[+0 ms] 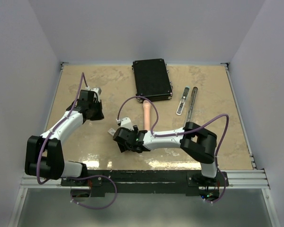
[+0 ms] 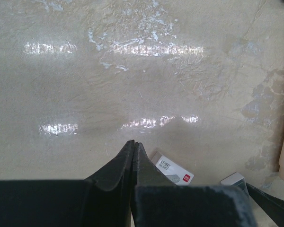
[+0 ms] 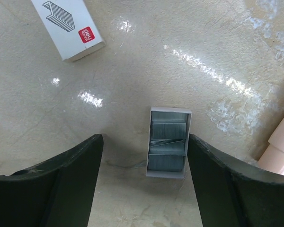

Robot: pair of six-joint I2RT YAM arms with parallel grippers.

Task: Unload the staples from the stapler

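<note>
**Right fingers spread over a tray of staples, left fingers pinched shut**

My right arm bends across the table [image 1: 217, 94] towards the left. Its wrist sits low in front of the near end of the pink stick [image 1: 146, 116]. My left arm reaches up the left side, well apart from everything but the right wrist.

My right gripper [image 3: 144, 138] is spread wide and holds nothing. Between its fingertips lies a small white tray [image 3: 169, 112], and the staples [image 3: 166, 151] lie in it as grey blocks, one strip askew across them. My left gripper [image 2: 133, 144] is pinched shut, tip against tip, with nothing between.

Only the top view shows the stapler [image 1: 182, 100]. It lies right of the pink stick, below the black case [image 1: 152, 79], with a dark narrow bar [image 1: 193, 100] just beside it. It is well away from both of my grippers. Neither wrist view shows it.

Only the right wrist view shows the staples themselves. It also shows a white box sleeve [image 3: 68, 28] up to the left, printed with a drawing of a staple strip and a red square reading "deli". The left wrist view shows a white box with a red patch low beside my shut fingers. Its print is too small to read.
</note>
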